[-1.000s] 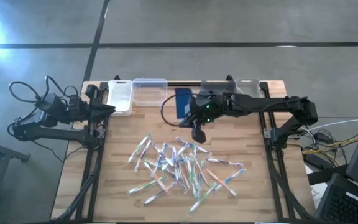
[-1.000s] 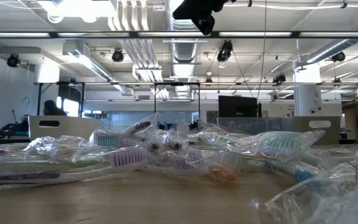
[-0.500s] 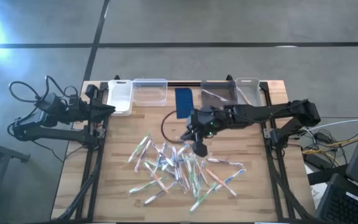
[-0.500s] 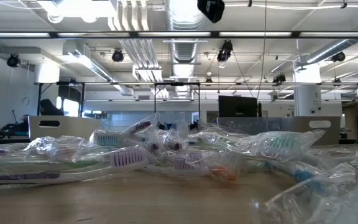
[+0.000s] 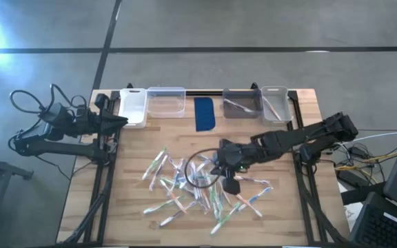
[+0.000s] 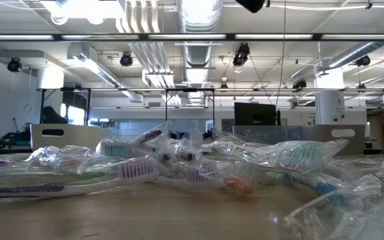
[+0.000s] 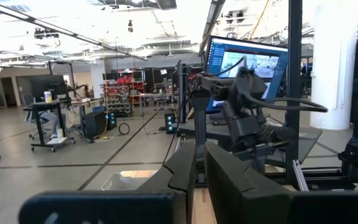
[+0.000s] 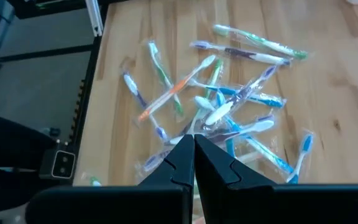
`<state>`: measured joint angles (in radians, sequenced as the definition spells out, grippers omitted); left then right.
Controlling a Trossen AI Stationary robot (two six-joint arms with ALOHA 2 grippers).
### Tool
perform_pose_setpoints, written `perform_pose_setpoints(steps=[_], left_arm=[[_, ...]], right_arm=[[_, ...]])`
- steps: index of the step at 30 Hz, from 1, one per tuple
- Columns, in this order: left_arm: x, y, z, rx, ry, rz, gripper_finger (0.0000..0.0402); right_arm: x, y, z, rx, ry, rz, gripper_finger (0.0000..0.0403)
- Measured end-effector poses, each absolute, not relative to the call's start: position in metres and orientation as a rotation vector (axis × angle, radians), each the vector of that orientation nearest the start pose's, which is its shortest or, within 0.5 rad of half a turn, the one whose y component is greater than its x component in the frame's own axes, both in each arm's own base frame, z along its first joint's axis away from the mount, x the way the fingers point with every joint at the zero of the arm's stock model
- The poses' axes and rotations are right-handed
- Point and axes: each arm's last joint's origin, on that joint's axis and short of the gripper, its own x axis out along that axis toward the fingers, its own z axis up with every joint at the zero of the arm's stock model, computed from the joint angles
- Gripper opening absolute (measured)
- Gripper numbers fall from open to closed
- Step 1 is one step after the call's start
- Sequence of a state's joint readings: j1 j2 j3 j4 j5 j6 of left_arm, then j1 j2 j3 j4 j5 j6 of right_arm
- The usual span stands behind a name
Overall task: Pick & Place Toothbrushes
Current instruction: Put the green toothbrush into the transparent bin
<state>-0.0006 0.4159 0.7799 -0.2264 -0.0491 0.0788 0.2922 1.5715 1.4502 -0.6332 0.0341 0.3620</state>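
From above, the right gripper [image 5: 230, 184], fingers pressed together and empty, hangs over the heap of thin plastic-wrapped toothbrushes [image 5: 198, 186] mid-table on the wooden table [image 5: 129, 172]; its wrist view shows them overlapping, so a grab risks snagging several.

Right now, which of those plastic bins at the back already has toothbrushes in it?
The grey bin, just right of the dark blue pad, holds a toothbrush; the clear bin left of the pad looks empty.

The toothbrushes [image 5: 198, 184] lie below me in clear wrappers, crisscrossed in a loose heap at the frame's lower centre, flat on the table [image 5: 133, 148].
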Motion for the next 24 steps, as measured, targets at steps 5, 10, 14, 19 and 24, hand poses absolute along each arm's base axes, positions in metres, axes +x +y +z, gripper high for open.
perform_pose_setpoints(steps=[5,10,14,19,24], left_arm=[[0.082,0.001,0.367,0.075,-0.136,0.054,0.0042],[0.082,0.001,0.367,0.075,-0.135,0.054,0.0042],[0.082,0.001,0.367,0.075,-0.136,0.054,0.0042],[0.082,0.001,0.367,0.075,-0.136,0.054,0.0042],[0.082,0.001,0.367,0.075,-0.135,0.054,0.0042]], right_arm=[[0.319,0.115,0.334,0.224,0.754,0.059,0.0008],[0.307,0.131,0.340,0.241,0.717,0.004,0.0008],[0.291,0.129,0.350,0.348,0.705,-0.084,0.0008],[0.266,0.113,0.371,0.294,0.664,-0.157,0.0008],[0.240,0.081,0.393,0.230,0.595,-0.204,0.0008]])
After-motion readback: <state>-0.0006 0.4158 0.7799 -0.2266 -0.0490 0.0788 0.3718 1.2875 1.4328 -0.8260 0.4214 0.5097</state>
